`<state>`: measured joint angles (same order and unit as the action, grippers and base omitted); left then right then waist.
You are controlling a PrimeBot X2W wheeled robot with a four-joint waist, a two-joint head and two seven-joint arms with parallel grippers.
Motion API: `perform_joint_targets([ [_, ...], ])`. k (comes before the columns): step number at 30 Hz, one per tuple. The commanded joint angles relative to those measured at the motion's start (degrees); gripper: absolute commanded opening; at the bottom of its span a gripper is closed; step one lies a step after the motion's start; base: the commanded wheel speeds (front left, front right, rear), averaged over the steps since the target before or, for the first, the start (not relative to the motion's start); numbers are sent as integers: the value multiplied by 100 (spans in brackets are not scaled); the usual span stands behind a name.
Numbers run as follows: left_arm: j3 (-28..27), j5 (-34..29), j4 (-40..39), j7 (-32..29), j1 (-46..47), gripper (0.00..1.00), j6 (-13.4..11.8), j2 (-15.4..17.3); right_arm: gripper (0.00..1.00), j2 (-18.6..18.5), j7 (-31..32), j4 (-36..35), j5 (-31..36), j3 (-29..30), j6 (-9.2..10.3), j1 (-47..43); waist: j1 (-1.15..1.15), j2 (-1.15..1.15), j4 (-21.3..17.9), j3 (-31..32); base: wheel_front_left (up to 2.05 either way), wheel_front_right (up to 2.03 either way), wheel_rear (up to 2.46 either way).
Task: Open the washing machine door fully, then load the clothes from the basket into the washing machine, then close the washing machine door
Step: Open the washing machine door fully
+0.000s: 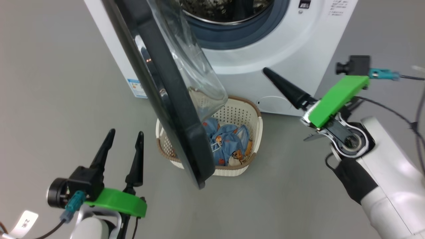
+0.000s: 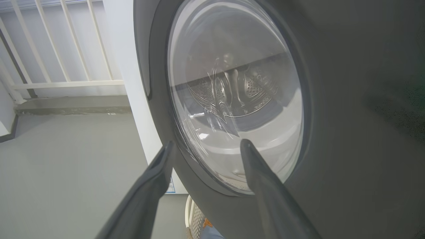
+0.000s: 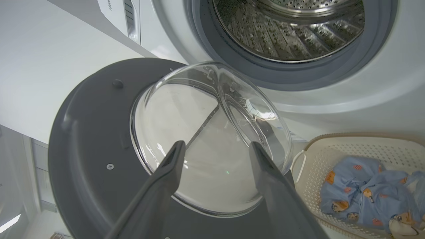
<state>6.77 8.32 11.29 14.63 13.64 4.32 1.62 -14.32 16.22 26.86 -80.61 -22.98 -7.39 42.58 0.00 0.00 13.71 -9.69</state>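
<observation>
The left pincer (image 2: 208, 142) stands spread and empty before the round black-rimmed glass washing machine door (image 2: 239, 66); a cream perforated plastic basket (image 2: 196, 217) peeks at six o'clock.

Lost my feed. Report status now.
Open, empty: left gripper, right gripper. Part-open washing machine door overhangs basket, partly blocking the clothes inside.

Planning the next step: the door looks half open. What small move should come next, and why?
Probably push the round black-rimmed glass door wider with the open right gripper: the door stands only partly open, hanging over the cream perforated basket of blue bear-print clothes.
</observation>
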Motion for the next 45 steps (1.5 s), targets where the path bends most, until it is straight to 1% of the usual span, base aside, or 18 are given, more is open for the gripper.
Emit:
perform_joint_targets([
  [1,-242,-31,-122,37,-26,100,13,133,100,-46,-341,-297,313,-37,-10,-199,0,0,-166,198,0,0,0],
  [2,-242,-31,-122,37,-26,100,13,133,100,-46,-341,-297,313,-37,-10,-199,0,0,-166,198,0,0,0],
  [5,-317,-9,-141,37,-138,100,52,133,100,-235,-1141,-620,876,-53,-10,-538,0,0,-266,327,0,0,0],
  [7,-375,-22,-158,37,-191,100,64,139,100,-404,-1680,-776,1374,-129,-10,-747,0,0,-350,389,0,0,0],
  [11,-480,-56,-200,37,-291,100,75,146,100,-606,-2537,-863,2152,-225,-10,-1147,0,0,-524,494,0,0,0],
  [15,-587,-79,-265,37,-418,100,68,147,100,-675,-2988,-869,2846,-173,-10,-1481,0,0,-699,575,0,0,0],
  [21,-711,-71,-385,37,-665,100,32,143,100,-587,-3115,-964,3801,202,-10,-2096,0,0,-887,710,0,0,0],
  [26,-813,-50,-520,37,-887,100,3,139,100,-403,-3120,-1276,4465,883,-10,-2643,0,0,-977,835,0,0,0],
  [30,-856,-53,-605,37,-1082,100,-9,137,100,-241,-3121,-1602,5010,1309,-10,-3063,0,0,-1038,938,0,0,0],
  [35,-865,-19,-692,37,-1299,100,-60,133,100,-93,-3121,-1811,5614,1436,-10,-3523,0,0,-1088,1001,0,0,0],
  [41,-914,116,-779,37,-1458,100,-205,129,100,221,-3121,-1989,6003,1779,-10,-3995,0,0,-1081,1018,0,0,0],
  [45,-922,152,-828,37,-1587,100,-247,128,100,363,-3121,-2091,6188,1904,-10,-4203,0,0,-1074,1038,0,0,0],
])
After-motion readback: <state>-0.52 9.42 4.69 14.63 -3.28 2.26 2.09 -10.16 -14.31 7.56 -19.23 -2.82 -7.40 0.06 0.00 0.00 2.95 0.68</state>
